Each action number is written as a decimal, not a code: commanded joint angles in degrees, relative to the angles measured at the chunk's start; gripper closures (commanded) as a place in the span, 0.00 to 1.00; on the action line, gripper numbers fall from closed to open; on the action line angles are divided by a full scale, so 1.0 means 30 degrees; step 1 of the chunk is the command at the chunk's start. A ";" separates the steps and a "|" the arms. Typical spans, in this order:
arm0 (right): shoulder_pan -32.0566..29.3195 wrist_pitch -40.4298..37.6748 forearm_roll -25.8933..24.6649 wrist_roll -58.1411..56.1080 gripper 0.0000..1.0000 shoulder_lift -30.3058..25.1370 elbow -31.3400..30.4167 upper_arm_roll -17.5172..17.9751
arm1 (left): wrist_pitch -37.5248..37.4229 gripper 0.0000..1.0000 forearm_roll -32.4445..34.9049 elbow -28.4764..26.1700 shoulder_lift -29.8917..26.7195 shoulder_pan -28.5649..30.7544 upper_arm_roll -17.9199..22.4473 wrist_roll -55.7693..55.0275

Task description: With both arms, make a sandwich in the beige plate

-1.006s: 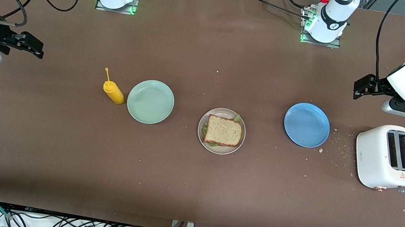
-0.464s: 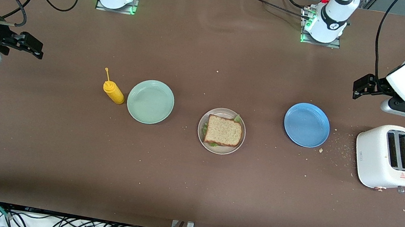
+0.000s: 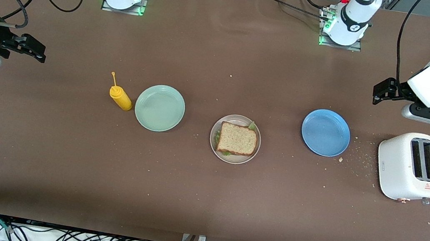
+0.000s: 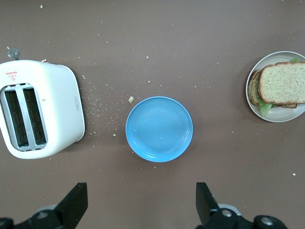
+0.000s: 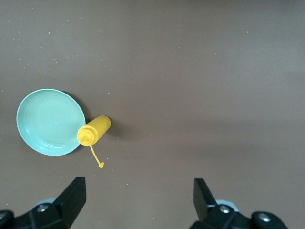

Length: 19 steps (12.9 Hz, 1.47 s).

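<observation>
Left gripper (image 3: 383, 90) fingers (image 4: 76, 202) spread apart and empty, held in the air above the blue plate (image 3: 325, 132), right gripper (image 3: 33, 49) fingers (image 5: 71, 198) likewise parted, raised at the right arm's end, sandwich (image 3: 237, 139) seen stacked on the beige plate (image 3: 232, 158), between the blue plate and mint-green plate (image 3: 160, 108).

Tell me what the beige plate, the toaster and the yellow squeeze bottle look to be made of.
Beige plate: probably matte plastic or melamine, going by its even colour and soft sheen; ceramic is possible.
Toaster: glossy white moulded plastic shell with rounded corners and dark slots that look metal-lined.
Yellow squeeze bottle: soft, opaque plastic with a thin nozzle and tethered cap.
</observation>
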 commanded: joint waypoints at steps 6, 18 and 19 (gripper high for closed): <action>-0.0027 -0.0050 0.0142 0.0168 0.00 -0.0014 0.0253 0.0022 | -0.0150 0.00 -0.0319 0.0021 -0.0128 -0.0101 0.0134 0.0098; -0.0028 -0.0050 0.0142 0.0139 0.00 -0.0014 0.0253 0.0051 | -0.0150 0.00 -0.0290 0.0518 0.0165 0.0016 0.0134 0.0127; 0.0001 -0.0050 0.0142 0.0167 0.00 -0.0014 0.0253 0.0051 | -0.0150 0.00 -0.0290 0.0490 0.0165 -0.0013 0.0134 0.0127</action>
